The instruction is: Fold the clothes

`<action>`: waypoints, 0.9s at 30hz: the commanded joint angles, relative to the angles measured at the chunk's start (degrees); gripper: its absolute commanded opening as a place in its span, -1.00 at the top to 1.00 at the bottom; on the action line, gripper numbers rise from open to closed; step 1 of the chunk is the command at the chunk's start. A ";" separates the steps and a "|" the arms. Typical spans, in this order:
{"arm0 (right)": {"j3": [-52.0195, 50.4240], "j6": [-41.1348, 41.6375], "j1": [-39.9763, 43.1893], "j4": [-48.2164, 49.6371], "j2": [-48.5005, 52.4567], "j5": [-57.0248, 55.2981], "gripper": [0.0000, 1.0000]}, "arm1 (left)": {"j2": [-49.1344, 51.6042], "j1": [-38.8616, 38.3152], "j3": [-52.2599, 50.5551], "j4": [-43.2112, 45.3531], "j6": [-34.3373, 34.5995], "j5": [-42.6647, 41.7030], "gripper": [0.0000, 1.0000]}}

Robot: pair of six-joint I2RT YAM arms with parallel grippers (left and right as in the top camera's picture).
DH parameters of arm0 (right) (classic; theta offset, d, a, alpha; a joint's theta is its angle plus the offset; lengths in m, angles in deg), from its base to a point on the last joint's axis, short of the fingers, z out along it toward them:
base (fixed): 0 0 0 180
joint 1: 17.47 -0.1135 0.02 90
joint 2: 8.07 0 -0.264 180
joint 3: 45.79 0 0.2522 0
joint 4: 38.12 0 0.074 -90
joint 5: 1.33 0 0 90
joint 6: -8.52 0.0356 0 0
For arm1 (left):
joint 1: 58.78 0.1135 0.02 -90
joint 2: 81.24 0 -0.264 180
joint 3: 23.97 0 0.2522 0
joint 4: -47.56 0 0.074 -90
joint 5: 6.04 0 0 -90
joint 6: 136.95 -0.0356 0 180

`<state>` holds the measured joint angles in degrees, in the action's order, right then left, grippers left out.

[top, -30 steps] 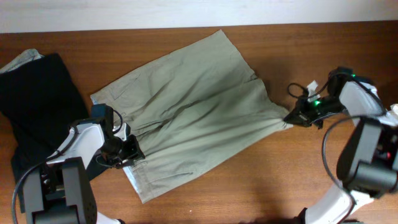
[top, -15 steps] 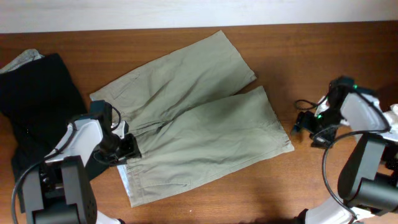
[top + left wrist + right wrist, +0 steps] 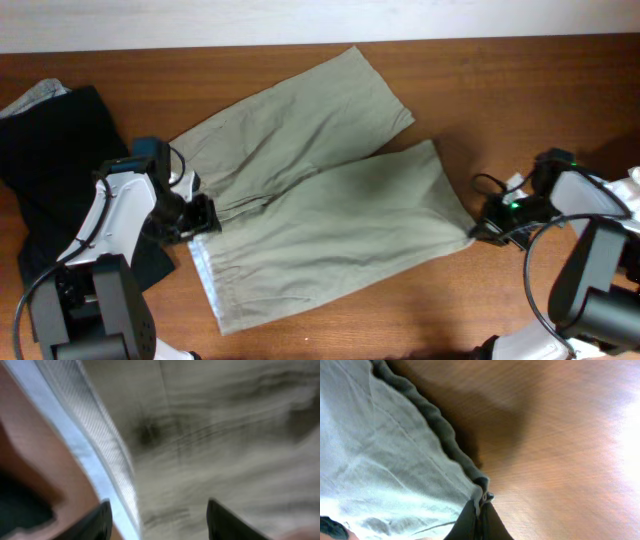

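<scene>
The pale khaki-grey shorts point(image 3: 320, 210) lie spread on the wooden table, waistband at the lower left and two legs reaching to the upper right. My left gripper point(image 3: 200, 216) is at the waistband, open, its fingers point(image 3: 160, 522) either side of the white waistband lining and the fabric point(image 3: 210, 435). My right gripper point(image 3: 478, 232) is at the outer hem corner of the near leg. In the right wrist view its fingers point(image 3: 479, 512) are shut on that hem corner of the shorts point(image 3: 380, 460).
A black garment point(image 3: 60, 170) lies at the left edge, under my left arm, with a pale cloth point(image 3: 35, 95) peeking out behind it. Something white point(image 3: 630, 188) sits at the far right edge. Bare wood point(image 3: 520, 90) shows at the upper right.
My right gripper had let go and pulled back from the leg hem; now it is back at the hem corner and shut on it. My left gripper shifted slightly up along the waistband.
</scene>
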<state>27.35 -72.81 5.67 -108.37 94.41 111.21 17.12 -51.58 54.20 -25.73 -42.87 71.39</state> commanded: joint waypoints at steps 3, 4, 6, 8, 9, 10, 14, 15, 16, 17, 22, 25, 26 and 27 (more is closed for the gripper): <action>0.07 4.39 4.04 -5.29 -1.53 -11.02 0.92 | -0.74 -2.47 -1.73 9.44 0.17 0.02 -0.17; 0.00 5.27 4.55 -5.35 -1.53 -11.26 0.92 | -0.66 -3.21 -2.40 9.88 0.20 1.20 -0.17; 0.00 5.44 4.74 -4.44 -1.53 -11.21 0.92 | 0.28 -3.67 -3.85 15.21 3.28 7.89 -0.01; 0.00 5.75 4.74 -3.76 -1.53 -10.58 0.92 | 4.11 -3.69 -4.35 24.50 5.14 7.72 0.73; 0.00 5.40 4.68 -3.43 -1.53 -10.51 0.92 | 6.93 -3.69 -4.35 28.76 5.55 7.67 0.80; 0.00 5.31 4.63 -3.10 -1.53 -10.12 0.92 | 10.19 -3.69 -4.35 33.38 5.55 7.69 0.84; 0.00 -0.17 4.57 -1.75 -1.53 0.09 0.92 | 23.19 -3.10 -4.07 47.15 8.59 11.76 0.87; 0.00 -1.51 4.57 -1.36 -1.53 2.16 0.92 | 24.90 -2.21 -3.48 48.68 9.88 11.96 0.87; 0.00 -4.44 4.50 -0.61 -1.53 5.64 0.92 | 25.86 -0.68 -1.70 49.29 10.71 11.67 0.87; 0.00 -5.51 4.07 -0.15 -1.53 8.33 0.92 | 25.86 0.33 0.39 49.09 10.64 10.45 0.85; 0.00 -5.20 -1.29 2.84 -1.53 8.41 0.92 | 25.79 0.96 18.40 27.26 1.44 2.45 0.38; 0.00 -3.52 -0.94 6.01 -1.53 8.28 0.92 | 25.29 1.01 30.29 3.52 -2.25 2.47 0.37; 0.00 -3.52 -0.90 6.01 -1.53 8.28 0.92 | 23.82 1.22 32.54 -3.41 -2.19 2.23 0.38; 0.00 -3.54 -0.90 6.01 -1.53 8.28 0.92 | 22.27 1.22 32.54 -6.84 -1.97 1.77 0.38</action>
<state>27.33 -76.83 4.58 -102.49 93.86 118.62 42.13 -50.92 82.94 -24.60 -42.74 73.88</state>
